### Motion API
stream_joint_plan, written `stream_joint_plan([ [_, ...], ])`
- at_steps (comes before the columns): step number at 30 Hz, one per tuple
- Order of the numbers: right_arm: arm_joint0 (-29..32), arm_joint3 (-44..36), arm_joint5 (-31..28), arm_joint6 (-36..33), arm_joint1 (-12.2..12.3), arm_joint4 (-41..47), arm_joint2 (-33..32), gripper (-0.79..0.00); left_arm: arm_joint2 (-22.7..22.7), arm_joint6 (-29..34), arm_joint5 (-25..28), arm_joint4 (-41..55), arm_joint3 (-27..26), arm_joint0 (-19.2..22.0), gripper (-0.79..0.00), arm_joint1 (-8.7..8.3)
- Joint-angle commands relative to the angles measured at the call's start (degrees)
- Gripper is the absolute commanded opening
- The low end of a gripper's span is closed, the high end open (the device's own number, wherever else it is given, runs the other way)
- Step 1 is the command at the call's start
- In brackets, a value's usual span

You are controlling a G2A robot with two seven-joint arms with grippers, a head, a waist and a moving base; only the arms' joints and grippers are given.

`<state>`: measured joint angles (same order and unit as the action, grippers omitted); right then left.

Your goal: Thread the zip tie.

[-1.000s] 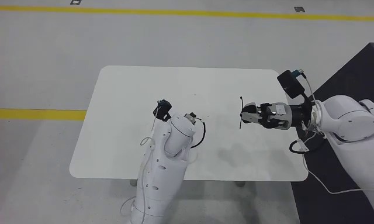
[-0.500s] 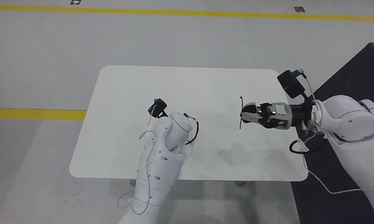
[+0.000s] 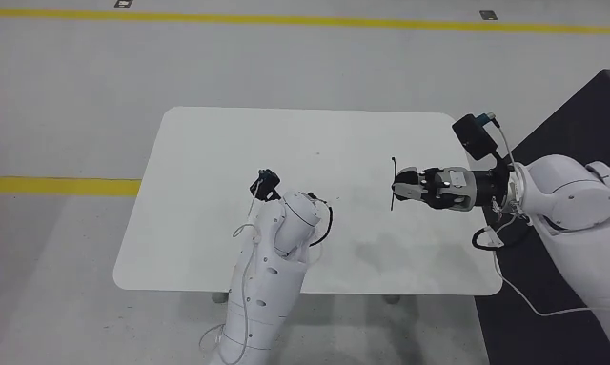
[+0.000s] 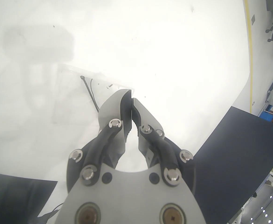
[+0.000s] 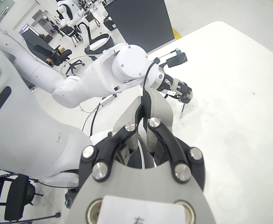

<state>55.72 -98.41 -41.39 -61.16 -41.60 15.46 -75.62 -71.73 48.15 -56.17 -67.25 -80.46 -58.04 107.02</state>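
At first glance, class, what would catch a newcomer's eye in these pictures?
A thin black zip tie stands out, pinched in the right gripper over the white table. The left gripper, shut and seemingly empty, faces it from a distance over the same table.

Bench (image 3: 210,174): white top, smooth, matt, lightly specked. Zip tie (image 4: 88,92): thin black plastic. Left claw (image 4: 131,98): grey satin metal fingers (image 4: 110,107), black ribbed pads (image 4: 126,114), bright polished pins (image 4: 115,123) at the links.

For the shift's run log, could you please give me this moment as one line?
left gripper: shut, empty, over table | right gripper: shut on zip tie | threading: not yet done
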Motion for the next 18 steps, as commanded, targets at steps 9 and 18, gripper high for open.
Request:
stream_joint_plan([
  [9,0.0,0.0,0.0,0.0,0.0,0.0,0.0,-0.785,-0.1,0.0,0.0,-0.3,-0.4,-0.4,-0.785,0.09],
  [18,0.0,0.0,0.0,0.0,0.0,0.0,0.0,-0.785,-0.5,1.1,1.1,1.1,-0.8,-0.6,-0.785,0.22],
])
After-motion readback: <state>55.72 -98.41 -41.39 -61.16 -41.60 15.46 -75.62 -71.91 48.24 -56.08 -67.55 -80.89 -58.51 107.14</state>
